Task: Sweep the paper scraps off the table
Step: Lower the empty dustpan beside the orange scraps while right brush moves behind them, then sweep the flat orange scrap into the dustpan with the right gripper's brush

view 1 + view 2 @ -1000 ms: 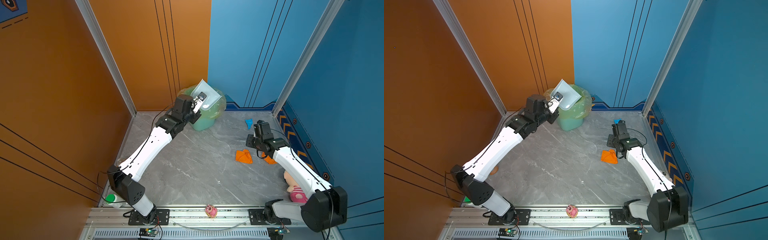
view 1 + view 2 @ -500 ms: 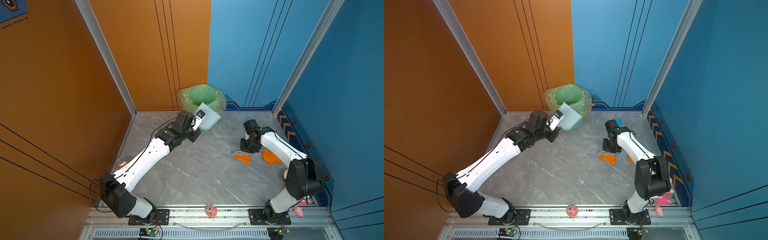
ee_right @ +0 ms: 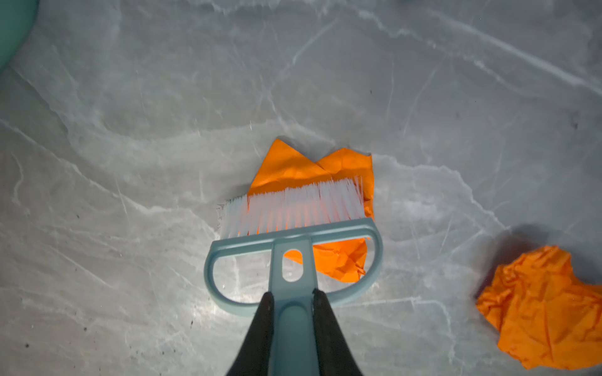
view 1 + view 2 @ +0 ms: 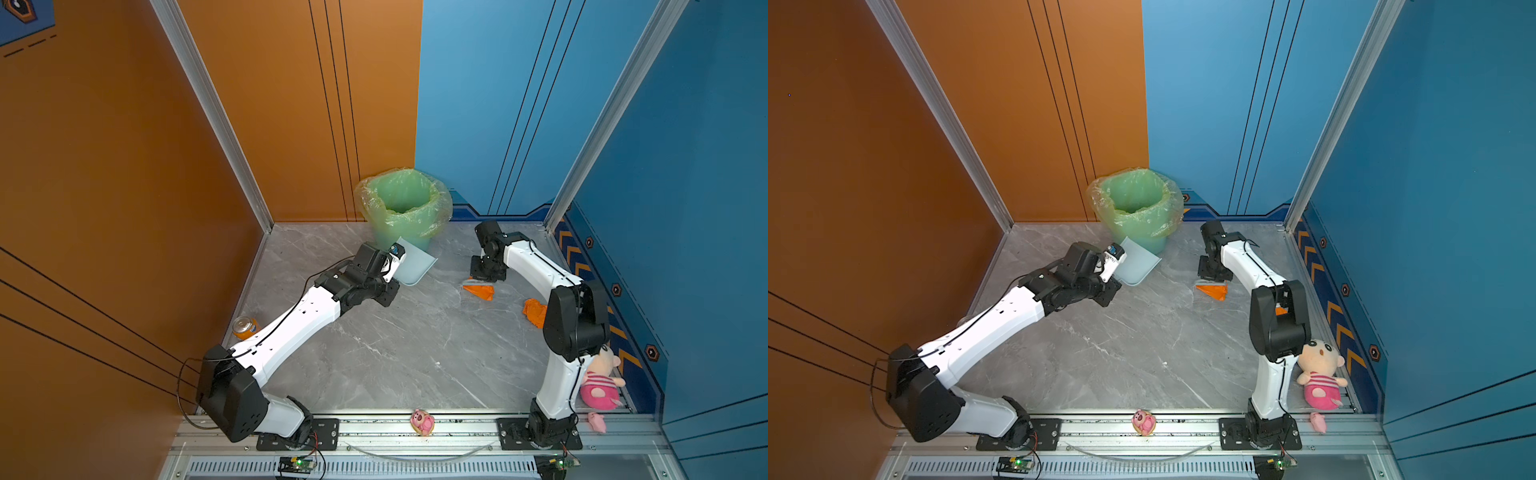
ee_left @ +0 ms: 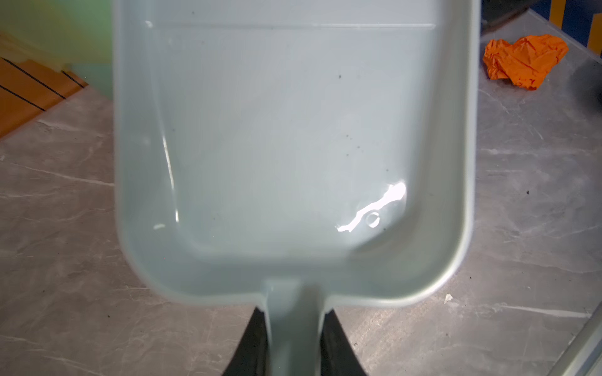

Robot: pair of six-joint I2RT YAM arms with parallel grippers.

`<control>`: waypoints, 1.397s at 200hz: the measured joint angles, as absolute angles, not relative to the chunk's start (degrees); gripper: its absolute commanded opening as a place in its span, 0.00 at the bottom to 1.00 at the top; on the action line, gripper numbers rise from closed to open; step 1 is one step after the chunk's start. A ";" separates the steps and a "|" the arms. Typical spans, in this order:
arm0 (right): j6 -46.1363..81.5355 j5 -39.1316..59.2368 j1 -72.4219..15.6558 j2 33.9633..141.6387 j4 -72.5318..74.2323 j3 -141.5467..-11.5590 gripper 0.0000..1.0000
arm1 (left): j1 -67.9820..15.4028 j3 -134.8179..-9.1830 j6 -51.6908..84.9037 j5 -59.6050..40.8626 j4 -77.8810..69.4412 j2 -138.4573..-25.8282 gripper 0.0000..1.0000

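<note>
Left gripper (image 5: 294, 341): clamped on the handle of the pale blue dustpan (image 5: 293, 146), one black finger on either side.
Dustpan: just in front of the green bagged waste bin (image 4: 403, 208), open mouth turned toward the right arm's side; nothing in the pan but a few dark specks; contact with the table not clear.
Right gripper (image 3: 291, 312): closed around the handle of the pale blue hand brush (image 3: 293, 241), pointing down at the table.
Brush: white bristles (image 3: 293, 208) pressed on the near orange paper scrap (image 3: 293, 166), splayed across its middle.
Near orange paper scrap: flat and creased on the grey marble table (image 4: 395, 353), right of centre near the back in both top views, under the brush, separated from the dustpan by bare marble.
Second orange paper scrap (image 3: 547, 309): crumpled into a ball, lying free on the table near the right arm's elbow, apart from the brush; partly hidden behind that arm in a top view (image 4: 1281, 310).
Bin: at the back, where the orange and blue walls meet.
Soda can (image 4: 245, 326): at the left edge, beside the left arm.
Plush doll (image 4: 598, 382): in the front right corner, against the right arm's base link.
Small pink plush (image 4: 422, 422): on the front aluminium rail.
</note>
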State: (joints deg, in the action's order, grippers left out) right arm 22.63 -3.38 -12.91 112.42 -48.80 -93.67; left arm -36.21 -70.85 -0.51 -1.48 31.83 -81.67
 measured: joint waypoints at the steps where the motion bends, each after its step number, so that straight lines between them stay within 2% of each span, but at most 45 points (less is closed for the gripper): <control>1: 22.50 -3.38 -12.86 112.62 -48.77 -93.97 0.00 | -36.23 -70.78 -0.47 -1.56 31.86 -81.69 0.00; 54: 19.86 -3.25 -12.29 112.68 -48.56 -96.92 0.00 | -38.57 -69.32 2.98 -4.49 33.04 -84.14 0.00; 106: 18.85 -3.46 -11.57 100.40 -48.42 -93.73 0.00 | -41.34 -69.73 5.04 -4.60 33.10 -91.94 0.00; 135: 19.62 -7.07 -10.07 96.23 -46.30 -90.06 0.00 | -41.71 -71.07 5.45 -5.43 33.26 -96.47 0.00; 208: 24.38 -13.02 -4.45 99.20 -41.85 -85.43 0.00 | -42.09 -75.46 5.72 -5.67 35.24 -104.81 0.00; 279: 24.47 -13.63 -6.00 105.60 -40.88 -85.43 0.00 | -43.29 -80.03 5.85 -4.99 39.07 -109.65 0.00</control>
State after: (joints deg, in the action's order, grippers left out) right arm 24.47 -13.63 -6.00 105.60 -40.88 -85.43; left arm -43.29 -80.03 5.85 -4.99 39.07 -109.65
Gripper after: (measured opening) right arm 0.194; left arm 0.222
